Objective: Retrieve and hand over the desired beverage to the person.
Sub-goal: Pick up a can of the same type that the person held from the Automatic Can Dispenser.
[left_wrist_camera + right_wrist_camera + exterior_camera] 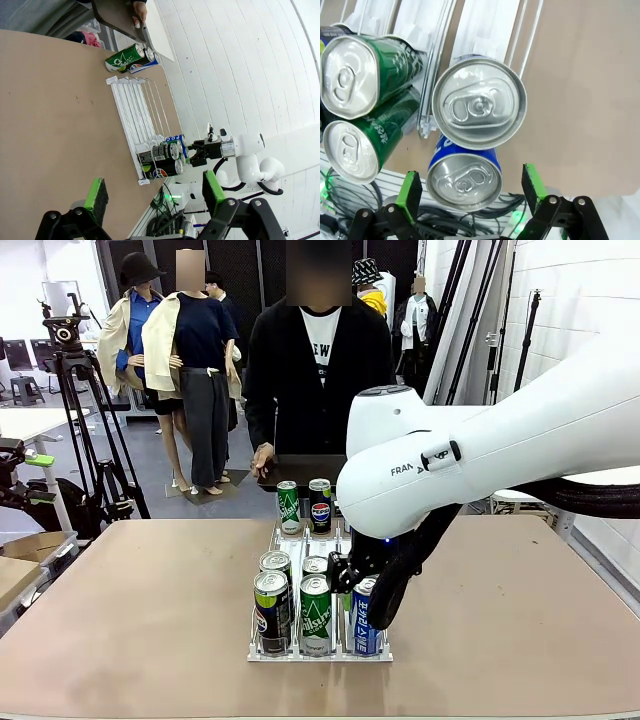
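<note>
**A:** Entry one: the right gripper (470,187)?

**B:** Black two-finger unit with green pads (412,192); hanging over the near end of the white wire-and-plastic rack (295,540); jaws standing released, grasping nothing.

**A:** Where is the beverage lying against those jaws?

**B:** Blue aluminium can with a silver lid (465,182); standing upright at the near end of the rack's right lane; in the right wrist view its lid is sitting between the two pads, with a gap showing on each side; whether the pads are reaching down past its wall, I cannot tell.

**A:** Neighbouring stock?

**B:** A second silver-lidded can (479,102) standing just behind it in the same lane; a green soda can with white lettering (316,618) occupying the middle lane; a dark can with a yellow-green rim (272,608) occupying the left lane; a green lemon-lime can (289,507) and a dark cola can (320,505) standing side by side at the far end.

**A:** The left gripper (155,192)?

**B:** Hovering above the brown tabletop (60,100), well apart from the rack; jaws spread wide, nothing between them.

**A:** Recipient?

**B:** Person in a black cardigan over a white T-shirt (320,360); standing at the far side; one hand (263,457) holding a dark flat tray (305,470) just beyond the far cans.
</note>
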### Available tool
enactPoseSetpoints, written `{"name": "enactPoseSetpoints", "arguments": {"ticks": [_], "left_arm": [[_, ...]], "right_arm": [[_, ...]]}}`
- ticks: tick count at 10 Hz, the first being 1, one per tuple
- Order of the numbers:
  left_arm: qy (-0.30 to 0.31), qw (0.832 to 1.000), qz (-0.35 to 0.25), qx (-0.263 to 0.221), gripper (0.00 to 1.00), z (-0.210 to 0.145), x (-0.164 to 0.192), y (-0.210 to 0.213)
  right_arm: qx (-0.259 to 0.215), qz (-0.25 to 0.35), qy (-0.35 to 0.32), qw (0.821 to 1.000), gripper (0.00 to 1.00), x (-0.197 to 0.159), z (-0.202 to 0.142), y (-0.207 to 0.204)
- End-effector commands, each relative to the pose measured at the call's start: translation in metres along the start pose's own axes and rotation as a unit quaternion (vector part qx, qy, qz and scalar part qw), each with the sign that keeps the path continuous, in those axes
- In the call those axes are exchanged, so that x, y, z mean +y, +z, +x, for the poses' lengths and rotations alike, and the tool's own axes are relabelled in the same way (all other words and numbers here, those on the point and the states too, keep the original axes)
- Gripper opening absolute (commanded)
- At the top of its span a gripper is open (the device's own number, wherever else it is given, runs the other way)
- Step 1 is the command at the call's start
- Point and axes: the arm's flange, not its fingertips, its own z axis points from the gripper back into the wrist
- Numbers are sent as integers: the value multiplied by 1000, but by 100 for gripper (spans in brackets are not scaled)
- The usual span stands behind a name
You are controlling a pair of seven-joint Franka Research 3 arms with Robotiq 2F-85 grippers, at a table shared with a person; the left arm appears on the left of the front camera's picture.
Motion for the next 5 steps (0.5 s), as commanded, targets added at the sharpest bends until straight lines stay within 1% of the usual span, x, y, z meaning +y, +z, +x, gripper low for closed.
{"name": "enactPoseSetpoints", "arguments": {"ticks": [1,2,3,4,5], "left_arm": [[5,1000,4,-4,100,0,-1,1],[5,1000,4,-4,100,0,-1,1],[5,1000,4,-4,100,0,-1,1],[5,1000,4,-4,100,0,-1,1],[5,1000,4,-4,100,0,-1,1]], "right_arm": [[-4,21,7,1000,98,1,7,-3],[-4,22,8,1000,93,0,8,-4],[0,23,8,1000,86,0,8,-4],[2,22,7,1000,76,0,8,-4],[1,27,12,1000,63,-1,9,-4]]}}
